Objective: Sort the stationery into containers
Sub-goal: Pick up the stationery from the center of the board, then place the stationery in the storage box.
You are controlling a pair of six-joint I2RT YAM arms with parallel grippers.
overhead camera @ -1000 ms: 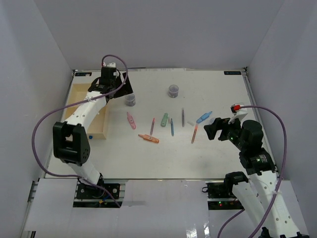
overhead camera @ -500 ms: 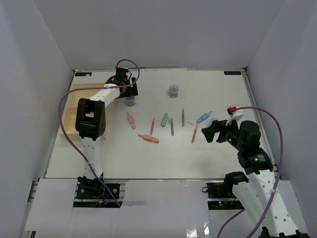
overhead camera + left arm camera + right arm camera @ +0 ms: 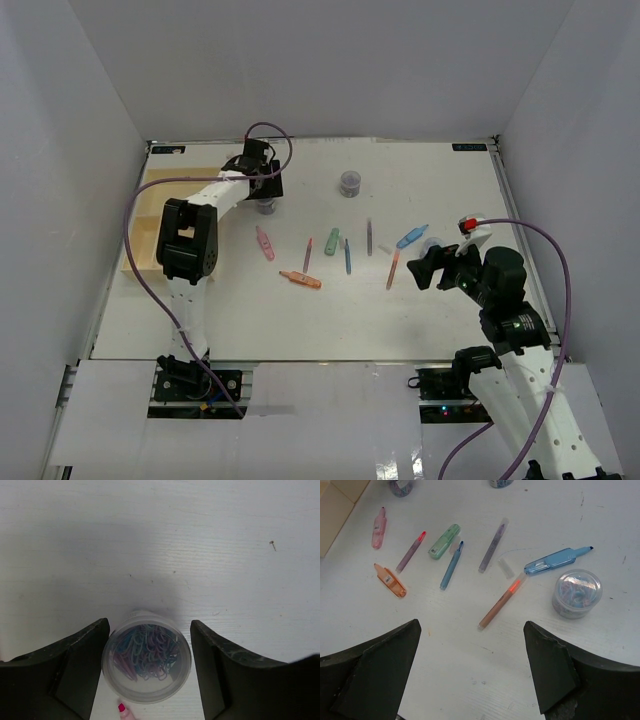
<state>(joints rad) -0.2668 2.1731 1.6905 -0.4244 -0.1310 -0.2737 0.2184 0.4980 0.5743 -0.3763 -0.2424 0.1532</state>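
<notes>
A squat clear pot (image 3: pixel 146 656) of coloured paper clips stands on the table between the fingers of my left gripper (image 3: pixel 148 625). The jaws are open; the left finger is against the pot and a gap shows on the right. From above, this gripper (image 3: pixel 264 192) is just right of the cream tray (image 3: pixel 148 205). My right gripper (image 3: pixel 471 627) hangs open and empty over bare table, near an orange pen (image 3: pixel 500 605) and a second pot (image 3: pixel 577 594). Pink (image 3: pixel 379 528), orange (image 3: pixel 390 580), green (image 3: pixel 444 541) and blue (image 3: pixel 557 559) markers lie scattered ahead of it.
A third pot (image 3: pixel 349 183) stands at the back middle. A thin blue pen (image 3: pixel 451 565), a purple pen with a red tip (image 3: pixel 411 551), a grey pen (image 3: pixel 493 545) and a clear cap (image 3: pixel 506 568) lie among the markers. White walls enclose the table.
The left arm came down to the pot by the tray, and its jaws have narrowed around the pot. The right gripper barely moved.
</notes>
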